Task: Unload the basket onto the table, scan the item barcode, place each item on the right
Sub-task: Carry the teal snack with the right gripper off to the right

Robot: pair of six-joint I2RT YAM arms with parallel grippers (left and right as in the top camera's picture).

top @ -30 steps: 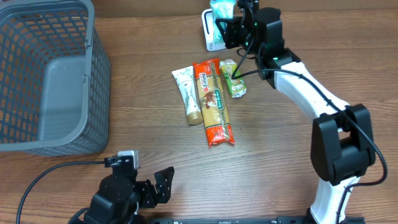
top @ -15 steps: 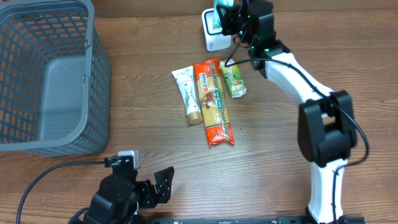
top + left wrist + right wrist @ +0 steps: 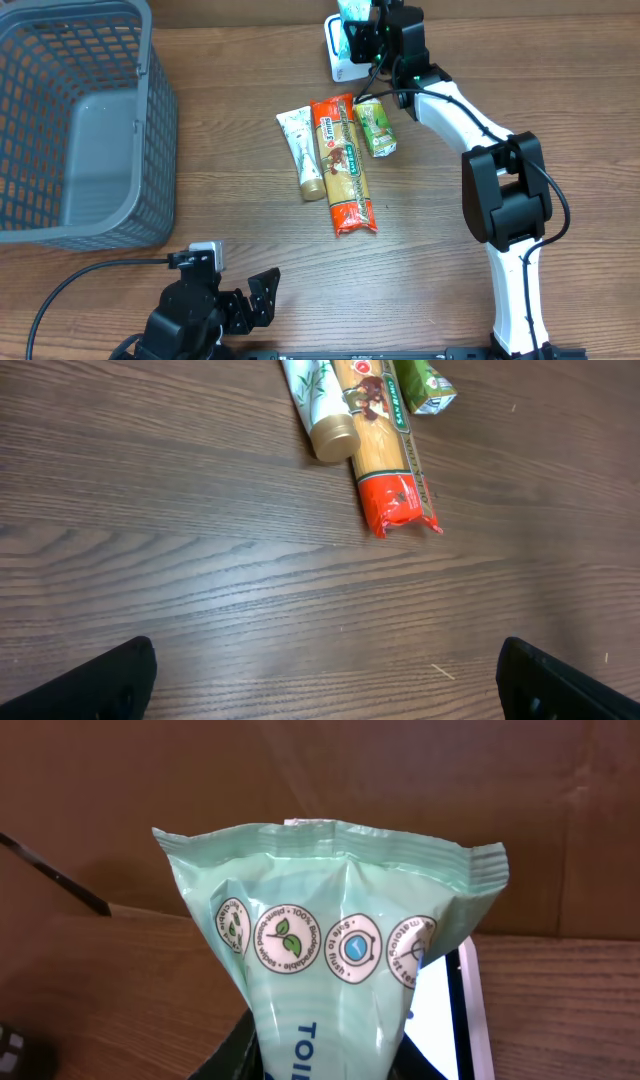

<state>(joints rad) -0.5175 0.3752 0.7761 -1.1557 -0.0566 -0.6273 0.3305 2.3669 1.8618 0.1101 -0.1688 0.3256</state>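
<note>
On the bench [image 3: 230,220], my right arm [image 3: 470,110] reaches across to the far edge. My left tool [image 3: 262,295] sits at the near edge, well apart from everything, spread wide and empty. So the right side does the scan.

The white scanner [image 3: 338,62] stands at the far edge, and the mint-green packet [image 3: 352,12] hangs right over it, overlapping it in the overhead view.

In the wrist view the packet's long axis runs straight away from my right tool [image 3: 368,32], crimped seal at the far end. The scanner's white face is just right of and behind the packet body.

The right tool is clenched narrow on the packet's lower end.

No barcode shows on the face I see, so I can't tell which side carries it. My guess is the next move is a release of the packet, not a reach.
</note>
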